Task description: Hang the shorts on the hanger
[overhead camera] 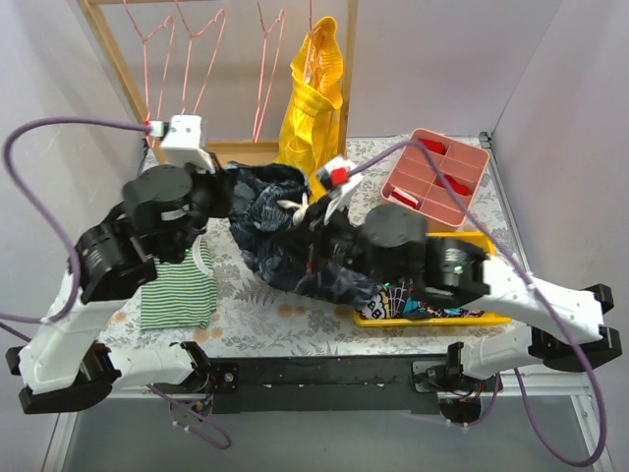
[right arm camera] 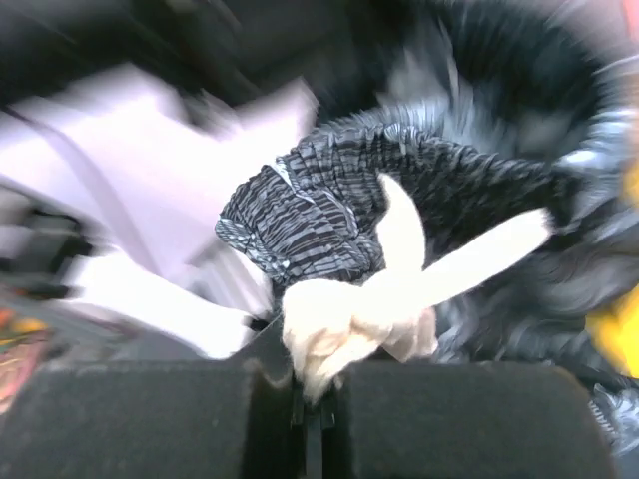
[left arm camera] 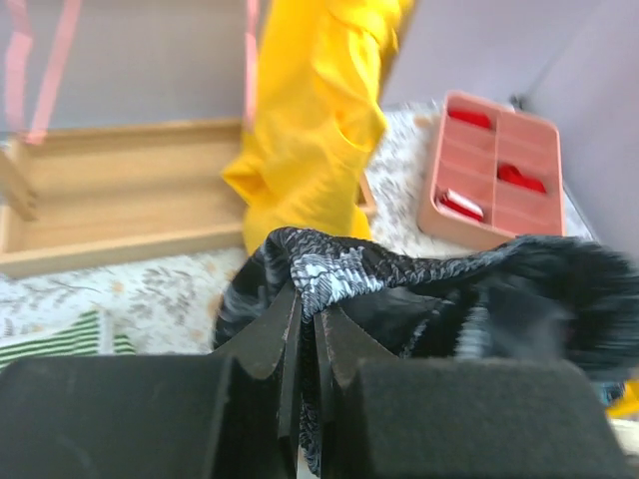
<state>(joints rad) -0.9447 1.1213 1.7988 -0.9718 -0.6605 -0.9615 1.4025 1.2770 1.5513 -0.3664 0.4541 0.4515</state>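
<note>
The dark shorts [overhead camera: 280,231] with a pale grey print hang bunched between both grippers above the table's middle. My left gripper [overhead camera: 228,184] is shut on the gathered waistband; in the left wrist view the fabric [left arm camera: 399,274] is pinched between the closed fingers of that gripper [left arm camera: 308,301]. My right gripper [overhead camera: 316,214] is shut on the white drawstring knot [right arm camera: 374,299] at the shorts' waistband [right arm camera: 319,195], seen at its fingers [right arm camera: 312,377]. Three empty pink wire hangers [overhead camera: 201,49] hang on the wooden rack at the back, left of the shorts.
A yellow garment [overhead camera: 314,98] hangs on the rack behind the shorts. A pink compartment tray [overhead camera: 437,177] sits back right. A yellow tray [overhead camera: 472,317] with a multicoloured cloth lies under the right arm. A green striped cloth [overhead camera: 177,290] lies front left. The wooden rack base [left arm camera: 120,200] lies behind.
</note>
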